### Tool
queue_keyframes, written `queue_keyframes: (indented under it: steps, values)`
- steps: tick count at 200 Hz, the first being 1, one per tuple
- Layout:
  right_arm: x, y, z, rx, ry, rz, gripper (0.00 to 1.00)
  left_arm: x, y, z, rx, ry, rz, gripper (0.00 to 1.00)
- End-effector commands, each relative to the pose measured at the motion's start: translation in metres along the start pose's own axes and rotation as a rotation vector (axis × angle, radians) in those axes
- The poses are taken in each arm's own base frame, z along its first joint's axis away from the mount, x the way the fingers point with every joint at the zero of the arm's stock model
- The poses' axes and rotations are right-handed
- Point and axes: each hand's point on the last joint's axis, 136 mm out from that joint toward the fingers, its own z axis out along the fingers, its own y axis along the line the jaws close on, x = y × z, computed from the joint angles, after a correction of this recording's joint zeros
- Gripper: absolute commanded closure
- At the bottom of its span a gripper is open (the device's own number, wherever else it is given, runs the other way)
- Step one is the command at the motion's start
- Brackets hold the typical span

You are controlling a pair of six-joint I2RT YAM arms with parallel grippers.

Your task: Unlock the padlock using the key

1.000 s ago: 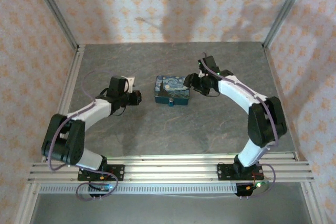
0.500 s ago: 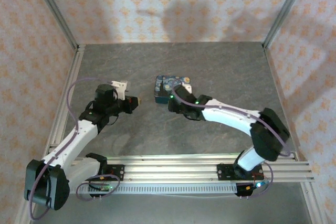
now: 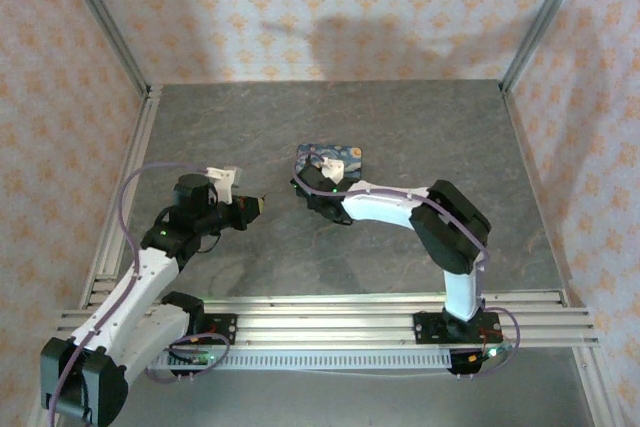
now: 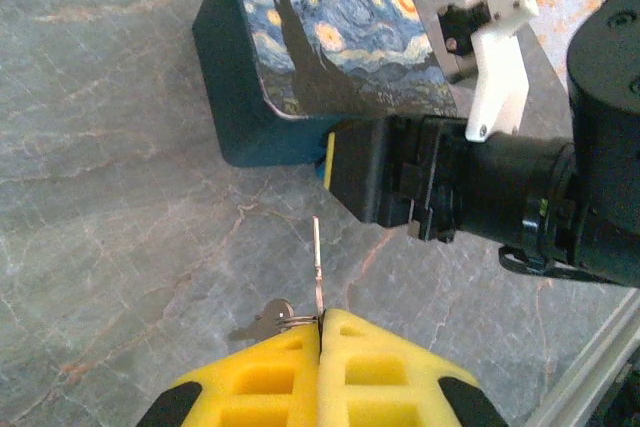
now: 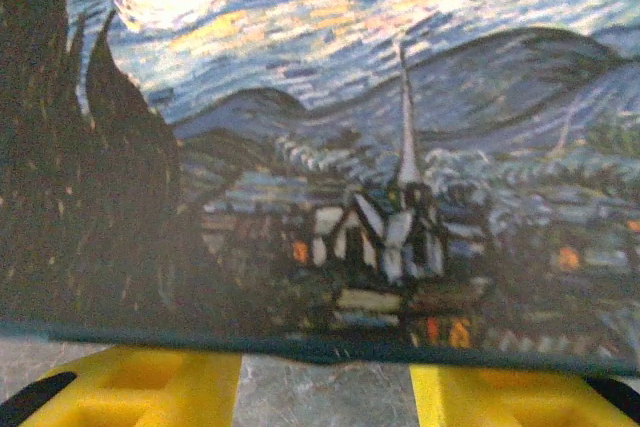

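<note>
The box (image 3: 331,158) lies flat mid-table, its starry-night face up (image 4: 340,42) and close in front of the right wrist camera (image 5: 330,147). My right gripper (image 3: 312,186) stands open against the box's near side, and its yellow fingers (image 5: 130,387) are spread below the box's edge. The same gripper appears as a black body (image 4: 400,182) in the left wrist view. My left gripper (image 4: 322,319) is shut on the key (image 4: 317,257). The thin blade points toward the padlock and stops short of it. The key's head is hidden between the pads.
A second metal key (image 4: 262,320) hangs on a ring beside the left fingers. Aluminium rails (image 3: 320,317) run along the near edge. Patterned walls and corner posts (image 3: 105,22) close in the grey stone table (image 3: 430,137).
My right arm has swung from the box's right side round to its near-left corner. The left gripper has drifted slightly nearer, still holding the key.
</note>
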Motion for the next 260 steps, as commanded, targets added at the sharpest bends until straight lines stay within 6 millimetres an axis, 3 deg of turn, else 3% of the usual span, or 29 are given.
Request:
queue_keyframes:
  steps: [1, 77, 116, 137, 173, 231, 260]
  values:
    - [-0.007, -0.005, 0.006, 0.057, -0.042, 0.025, 0.52, 0.008, -0.003, 0.0, 0.023, 0.026, -0.012, 1.0]
    - [-0.004, -0.005, 0.022, 0.097, -0.038, 0.015, 0.57, 0.012, -0.005, 0.0, 0.04, 0.037, -0.009, 1.0]
    - [-0.007, -0.005, 0.024, 0.098, -0.044, 0.014, 0.68, 0.015, -0.006, 0.0, 0.039, 0.042, -0.004, 1.0]
    - [-0.011, -0.005, 0.02, 0.094, -0.054, 0.007, 0.78, 0.014, -0.007, -0.001, 0.047, 0.03, 0.001, 1.0]
    - [-0.017, -0.004, 0.009, 0.073, -0.059, -0.003, 0.85, 0.003, -0.023, -0.006, 0.111, -0.035, 0.021, 1.0]
    - [-0.011, 0.004, -0.013, -0.029, 0.015, -0.08, 0.9, 0.026, -0.035, 0.013, 0.163, 0.059, 0.091, 1.0]
    - [-0.008, 0.007, -0.02, -0.087, 0.067, -0.085, 0.93, 0.028, -0.045, 0.022, 0.213, 0.062, 0.113, 1.0]
